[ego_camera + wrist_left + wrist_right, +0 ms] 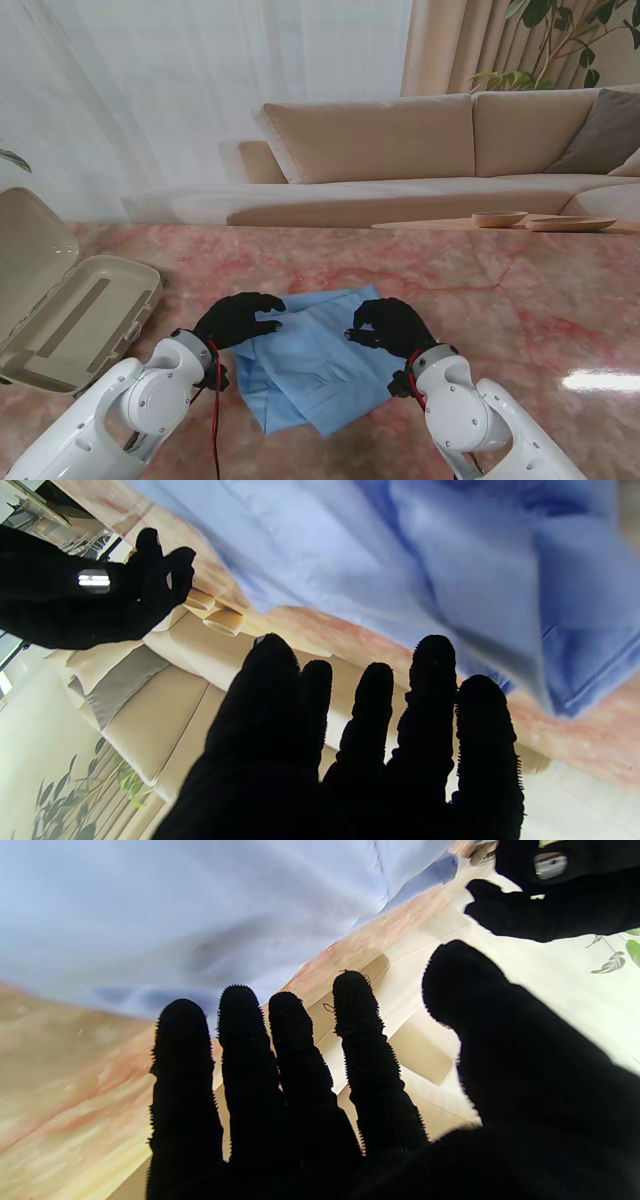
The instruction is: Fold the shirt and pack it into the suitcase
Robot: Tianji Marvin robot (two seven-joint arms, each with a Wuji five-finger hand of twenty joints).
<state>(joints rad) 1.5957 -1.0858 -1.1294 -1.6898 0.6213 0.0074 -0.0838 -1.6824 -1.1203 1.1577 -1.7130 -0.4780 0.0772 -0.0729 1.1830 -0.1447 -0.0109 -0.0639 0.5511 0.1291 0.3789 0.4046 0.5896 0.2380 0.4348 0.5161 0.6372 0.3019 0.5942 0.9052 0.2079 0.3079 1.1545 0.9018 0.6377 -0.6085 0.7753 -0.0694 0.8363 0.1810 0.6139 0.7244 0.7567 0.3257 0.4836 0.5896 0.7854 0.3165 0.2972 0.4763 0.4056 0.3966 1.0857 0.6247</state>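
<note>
Stand view: shirt (315, 355) between both open hands.

stand: high, looking down | wrists: close along fingers, inverted | all three share shirt (315, 355)

A pink marbled desk (520, 300) fills the foreground. Beyond it stands a beige sofa (400, 140) with a grey cushion (605, 130), 2 shallow bowls (500, 218) on a low table, sheer curtains (200, 80) and a leafy plant (560, 40).
</note>
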